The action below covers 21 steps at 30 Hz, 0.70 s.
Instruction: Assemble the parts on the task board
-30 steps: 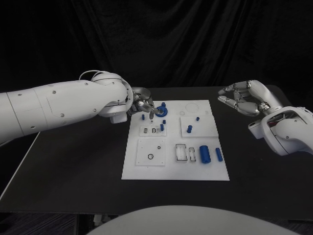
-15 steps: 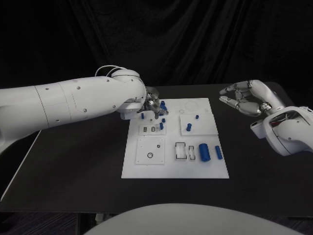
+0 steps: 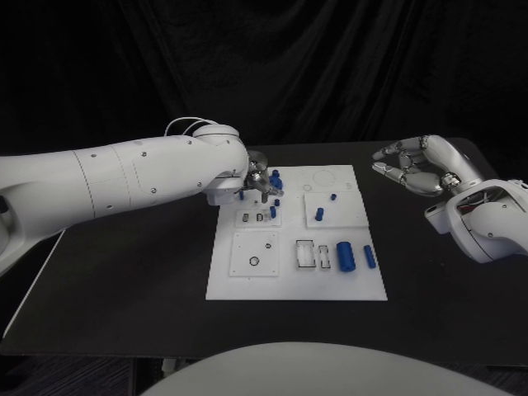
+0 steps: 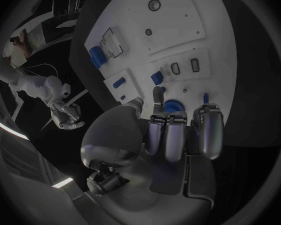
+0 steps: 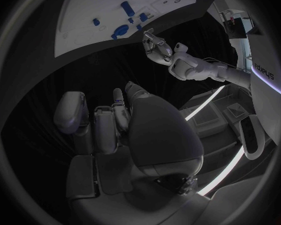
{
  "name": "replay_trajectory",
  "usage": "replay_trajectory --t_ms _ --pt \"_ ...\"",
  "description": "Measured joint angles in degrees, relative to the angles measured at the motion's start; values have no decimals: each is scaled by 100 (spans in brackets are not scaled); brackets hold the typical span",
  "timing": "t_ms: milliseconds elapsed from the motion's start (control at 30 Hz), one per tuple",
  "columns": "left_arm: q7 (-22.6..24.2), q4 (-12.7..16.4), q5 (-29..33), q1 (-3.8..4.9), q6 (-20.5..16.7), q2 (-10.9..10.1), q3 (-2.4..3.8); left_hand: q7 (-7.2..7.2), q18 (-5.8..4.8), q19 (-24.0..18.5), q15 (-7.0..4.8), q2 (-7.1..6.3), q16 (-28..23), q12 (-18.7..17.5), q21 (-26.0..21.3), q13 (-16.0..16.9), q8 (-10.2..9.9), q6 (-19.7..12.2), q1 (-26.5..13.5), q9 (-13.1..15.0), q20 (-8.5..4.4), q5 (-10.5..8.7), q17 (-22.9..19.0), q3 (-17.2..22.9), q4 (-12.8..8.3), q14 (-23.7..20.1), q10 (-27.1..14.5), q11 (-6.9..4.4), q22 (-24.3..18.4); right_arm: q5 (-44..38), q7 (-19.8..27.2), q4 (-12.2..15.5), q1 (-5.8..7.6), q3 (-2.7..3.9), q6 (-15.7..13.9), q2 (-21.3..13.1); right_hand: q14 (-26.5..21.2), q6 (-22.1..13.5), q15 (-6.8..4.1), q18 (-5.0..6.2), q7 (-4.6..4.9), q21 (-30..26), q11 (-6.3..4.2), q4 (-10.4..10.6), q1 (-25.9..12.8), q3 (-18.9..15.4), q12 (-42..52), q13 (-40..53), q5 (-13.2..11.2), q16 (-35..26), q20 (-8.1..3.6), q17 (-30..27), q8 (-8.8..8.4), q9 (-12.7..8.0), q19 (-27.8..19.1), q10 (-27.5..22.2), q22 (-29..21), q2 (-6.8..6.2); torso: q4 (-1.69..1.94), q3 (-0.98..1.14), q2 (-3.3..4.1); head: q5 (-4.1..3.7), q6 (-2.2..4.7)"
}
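Black table [image 3: 134,272] underneath, I have my left hand [image 3: 257,181] empty over the white board's [image 3: 295,285] far-left corner, right hand [image 3: 414,165] curled empty; I'd lower the left one squarely, slowly.

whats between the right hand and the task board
Bare black table in the head view; the right hand hovers off the task board's far right corner, holding nothing.

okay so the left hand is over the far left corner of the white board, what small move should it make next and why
Probably a small lowering of the left hand to reach for a small blue part below its fingertips. The hand hovers over the task board's far left corner; whether the blue ring lying there is seated cannot be told. The right hand waits curled beside the board.
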Motion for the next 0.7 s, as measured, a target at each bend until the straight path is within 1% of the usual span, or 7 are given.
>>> replay_trajectory --t_ms 67,167,233,400,533,633,700 --pt "9 -18 -1 -23 -18 10 -1 0 0 0 0 0 0 0 0 0 0 0 0 0 0 0 0 0 0 0 0 0 0 -5 -10 -4 -2 0 1 3 0 0 0 0 0 0 0 0 0 0 0 0 0 0 -21 0 0 -7 21 0 0 0 -1 2 -3 -2 -1" --pt "21 -46 -3 -56 -49 16 -1 0 0 0 0 0 0 0 0 0 0 0 0 3 0 0 0 0 0 0 0 0 0 -13 -21 -7 -3 0 2 11 0 0 0 0 0 0 0 0 0 0 0 0 0 0 -21 0 0 -7 21 0 0 0 6 4 -7 -24 -1" --pt "31 -71 -4 -79 -69 17 -1 0 0 0 0 0 0 0 0 0 0 0 0 9 0 0 0 0 0 0 0 0 0 -18 -27 -10 -3 0 3 19 0 0 0 0 0 0 0 0 0 0 0 0 0 0 -21 0 0 -7 21 0 0 0 9 5 -10 -24 -1" --pt "67 -126 -5 -120 -114 34 -1 -20 -1 0 0 31 0 0 0 0 -71 20 31 28 0 39 0 10 -10 0 22 -20 0 -25 -39 -16 -6 0 7 26 0 0 0 0 0 0 0 0 0 0 0 0 22 0 -21 0 0 -7 21 0 0 0 9 8 -14 -18 -1" --pt "106 -172 -6 -155 -154 48 1 -20 0 0 1 8 0 0 -21 0 -111 20 53 36 0 77 0 25 -25 0 21 -20 -1 -29 -46 -23 -7 0 9 34 0 0 0 0 0 0 0 0 0 0 0 -1 22 -1 -21 0 0 -7 21 0 -1 0 9 8 -15 -17 -1" --pt "133 -213 -7 -190 -178 62 1 -20 0 0 1 8 0 0 -21 0 -111 20 52 36 1 85 -1 25 -25 0 21 -20 -1 -31 -52 -28 -8 0 13 42 0 0 0 0 0 0 0 0 0 0 0 -1 22 -1 -21 0 0 -7 21 0 -1 0 9 8 -18 -35 -1" --pt "151 -238 -7 -211 -188 70 1 -20 0 0 1 8 0 0 -21 -1 -147 20 53 40 1 100 0 26 -26 0 21 -20 -1 -32 -54 -30 -8 0 15 44 0 0 0 0 0 -1 0 0 0 0 0 -1 22 -1 -21 0 0 -7 21 0 -1 0 9 8 -20 -44 -1"
